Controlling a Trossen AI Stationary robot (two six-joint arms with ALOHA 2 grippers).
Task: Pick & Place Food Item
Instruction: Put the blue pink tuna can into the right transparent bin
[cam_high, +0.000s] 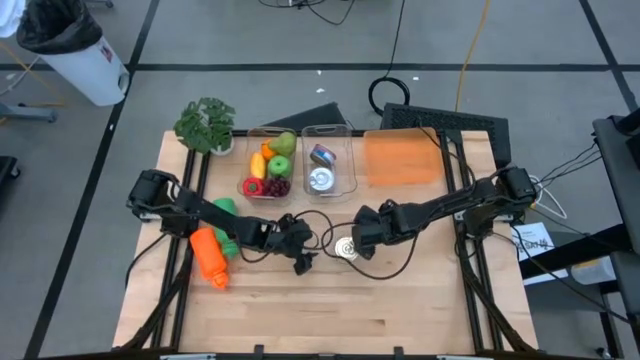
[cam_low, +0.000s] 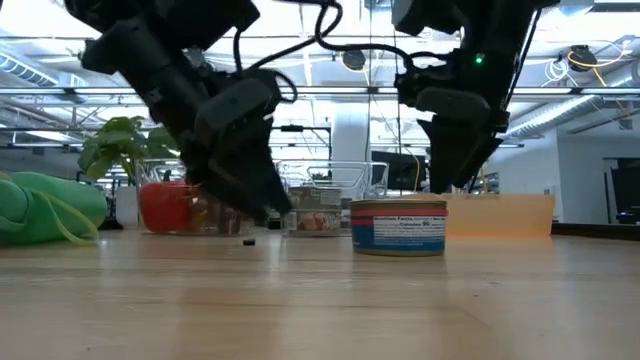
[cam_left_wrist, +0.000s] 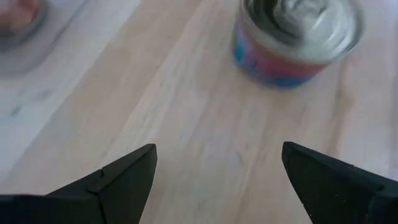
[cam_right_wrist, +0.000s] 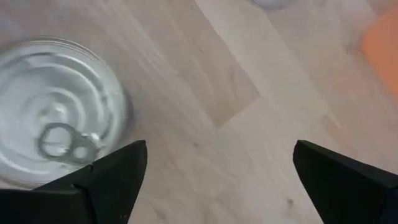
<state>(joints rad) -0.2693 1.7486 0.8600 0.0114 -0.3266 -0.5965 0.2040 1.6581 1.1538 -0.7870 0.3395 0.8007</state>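
Observation:
A short tin can (cam_high: 345, 247) with a ring-pull lid and a blue-and-red label stands upright on its base on the wooden table, near the middle. My left gripper (cam_high: 304, 252) is open just to the can's left, low over the table. The can (cam_left_wrist: 297, 34) lies ahead of its fingers, apart from them. My right gripper (cam_high: 358, 238) is open, above and just to the right of the can, pointing steeply down. In the right wrist view the can's lid (cam_right_wrist: 56, 134) shows beside one finger (cam_right_wrist: 115, 177), not between the two.
At the back stand a clear bin of fruit (cam_high: 268, 165), a clear bin with cans (cam_high: 328, 165) and an orange mat (cam_high: 402, 158). A potted plant (cam_high: 206, 125) is at the back left. An orange item (cam_high: 210, 258) and a green one (cam_high: 225, 212) lie under the left arm.

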